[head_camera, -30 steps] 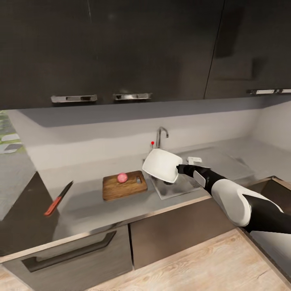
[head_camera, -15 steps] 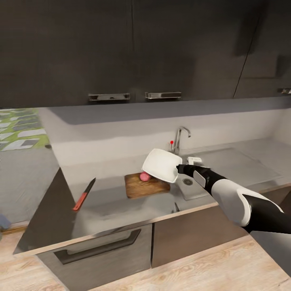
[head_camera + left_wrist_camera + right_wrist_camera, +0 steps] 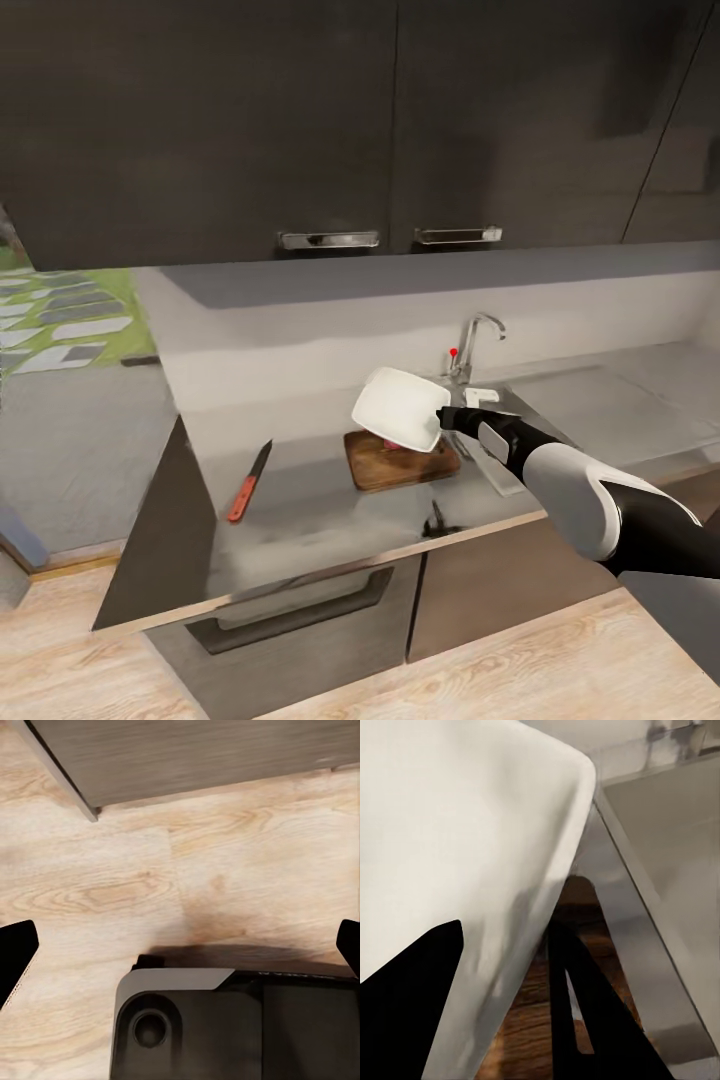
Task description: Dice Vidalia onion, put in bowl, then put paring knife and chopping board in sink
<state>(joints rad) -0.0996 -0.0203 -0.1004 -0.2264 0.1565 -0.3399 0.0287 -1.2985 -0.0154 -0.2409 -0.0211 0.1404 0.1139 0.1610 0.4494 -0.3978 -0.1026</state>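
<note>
The Vidalia onion (image 3: 388,441) peeks out pink on the chopping board (image 3: 400,462), just under the bowl (image 3: 401,408) that our right end effector (image 3: 445,417) grasps by its rim and holds raised and tilted. From the head view we judge the onion out of the sink (image 3: 505,475) but, as far as we can tell, not yet diced. The paring knife (image 3: 249,482) lies on the tabletop (image 3: 300,530), well away from that end effector, left of the board.

In the left wrist view, the left end effector (image 3: 180,945) hangs released over the wood floor (image 3: 112,885), fingertips wide apart.

In the right wrist view, the dark fingers (image 3: 577,997) clamp the white bowl wall, with board grain beyond. Dicing, filling and sink placement remain.
</note>
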